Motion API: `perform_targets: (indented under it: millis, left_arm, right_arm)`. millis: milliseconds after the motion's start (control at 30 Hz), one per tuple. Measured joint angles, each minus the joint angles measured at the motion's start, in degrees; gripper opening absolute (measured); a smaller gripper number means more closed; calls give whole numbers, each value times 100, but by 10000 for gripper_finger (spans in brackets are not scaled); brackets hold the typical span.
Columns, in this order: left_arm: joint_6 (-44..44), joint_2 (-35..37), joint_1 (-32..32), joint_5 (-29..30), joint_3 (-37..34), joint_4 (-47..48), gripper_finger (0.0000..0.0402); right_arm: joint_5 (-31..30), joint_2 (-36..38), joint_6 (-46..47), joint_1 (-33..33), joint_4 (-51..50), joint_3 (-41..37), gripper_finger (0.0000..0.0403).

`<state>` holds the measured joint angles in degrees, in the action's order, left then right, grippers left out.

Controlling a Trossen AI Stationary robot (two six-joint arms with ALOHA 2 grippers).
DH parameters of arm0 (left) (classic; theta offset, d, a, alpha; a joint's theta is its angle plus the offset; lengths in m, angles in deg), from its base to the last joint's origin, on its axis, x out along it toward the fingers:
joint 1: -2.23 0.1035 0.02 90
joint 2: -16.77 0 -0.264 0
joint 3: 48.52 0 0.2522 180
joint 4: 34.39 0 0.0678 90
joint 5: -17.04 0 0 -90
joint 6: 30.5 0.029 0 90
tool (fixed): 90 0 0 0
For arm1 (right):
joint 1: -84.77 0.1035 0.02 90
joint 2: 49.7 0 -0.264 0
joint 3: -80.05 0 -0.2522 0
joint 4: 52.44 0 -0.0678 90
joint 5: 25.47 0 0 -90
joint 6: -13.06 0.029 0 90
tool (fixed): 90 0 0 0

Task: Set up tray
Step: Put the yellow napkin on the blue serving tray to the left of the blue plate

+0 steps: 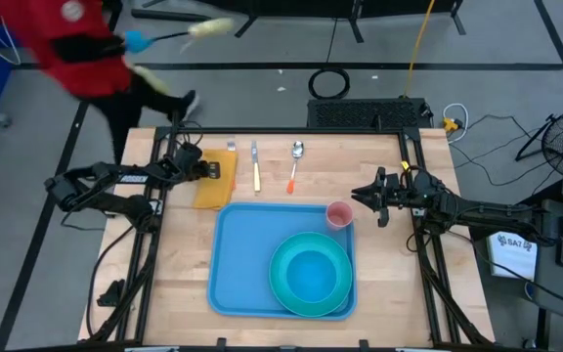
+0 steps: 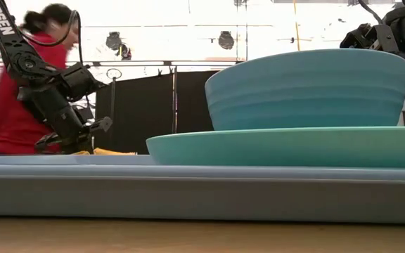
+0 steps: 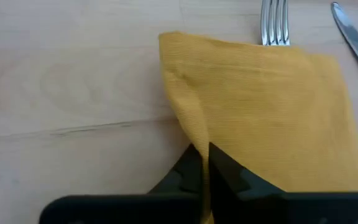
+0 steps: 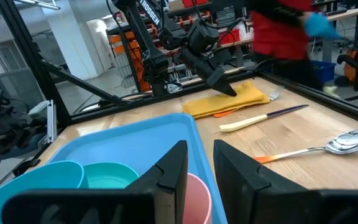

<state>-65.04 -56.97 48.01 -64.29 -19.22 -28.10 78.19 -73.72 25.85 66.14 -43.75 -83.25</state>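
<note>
The tray [image 1: 252, 264] lies flat in the middle of the table [image 1: 179, 293], and everything else I place by it. Inside it, toward its right end, sits a plate [image 1: 283, 284] with a bowl [image 1: 311, 274] on top, and a pink cup [image 1: 339, 214] stands in the tray's far right corner. My left gripper [image 3: 202, 163] is down on the table just beyond the tray's far left corner, its fingers pinched together on the left edge of a yellow napkin [image 3: 260, 112], a fold of the cloth caught between them. Beyond the tray's far edge lie a fork [image 1: 232, 149], partly under the napkin, then a knife [image 1: 256, 168] and a spoon [image 1: 295, 161]. My right gripper [image 4: 201, 163] hovers just off the tray's far right corner, beside the cup, fingers partly open and holding nothing. A person in red [image 1: 76, 44] is past the table's far left corner.
</note>
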Motion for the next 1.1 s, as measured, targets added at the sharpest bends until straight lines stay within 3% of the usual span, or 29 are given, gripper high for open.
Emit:
perform_targets:
  millis: [233, 567, 833, 1100]
  left_arm:
    - [154, 624, -315, 144, -22, -155, 4]
    - [392, 2650, -1229, 247, -21, -120, 3]
    - [401, 3915, -2774, 553, -12, -203, 3]
    - [113, 4139, -4702, 836, -8, -1276, 3]
  right_arm:
    - [1, 1, -17, -1, -2, 0, 68]
    - [-5, 0, -24, -3, -3, 0, 68]
    - [-23, 0, -23, -3, -4, 0, 68]
    - [-31, 1, 0, -5, -2, 0, 68]
